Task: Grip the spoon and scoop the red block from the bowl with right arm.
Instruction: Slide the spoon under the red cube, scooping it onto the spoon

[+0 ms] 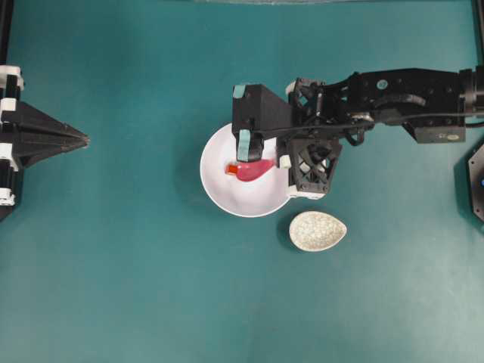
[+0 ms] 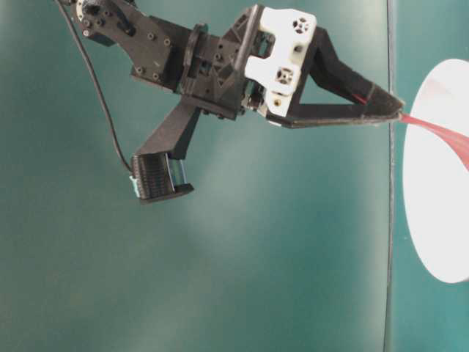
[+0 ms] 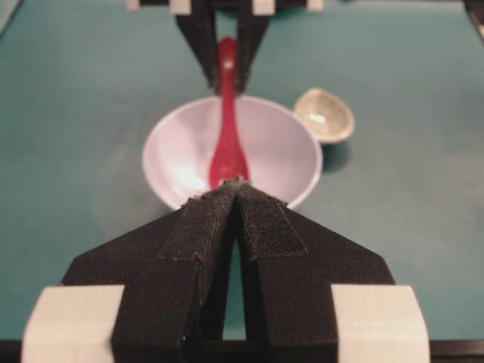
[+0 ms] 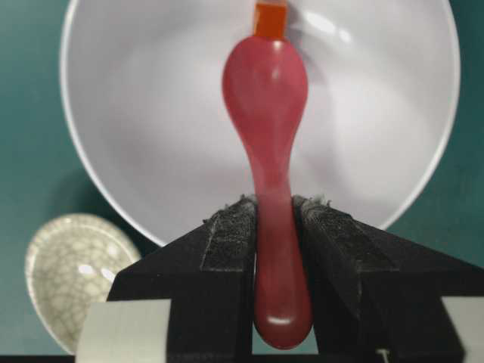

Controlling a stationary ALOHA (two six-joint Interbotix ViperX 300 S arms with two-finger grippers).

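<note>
bright, even | glare on bowl | near tool blurred

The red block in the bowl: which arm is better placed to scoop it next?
Right. The right gripper already clamps the spoon, whose tip is at the red block inside the bowl. The left gripper is shut, away from the bowl.

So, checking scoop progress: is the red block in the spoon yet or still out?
Out. The block sits in the bowl at the tip of the spoon, whose scoop looks empty.
</note>
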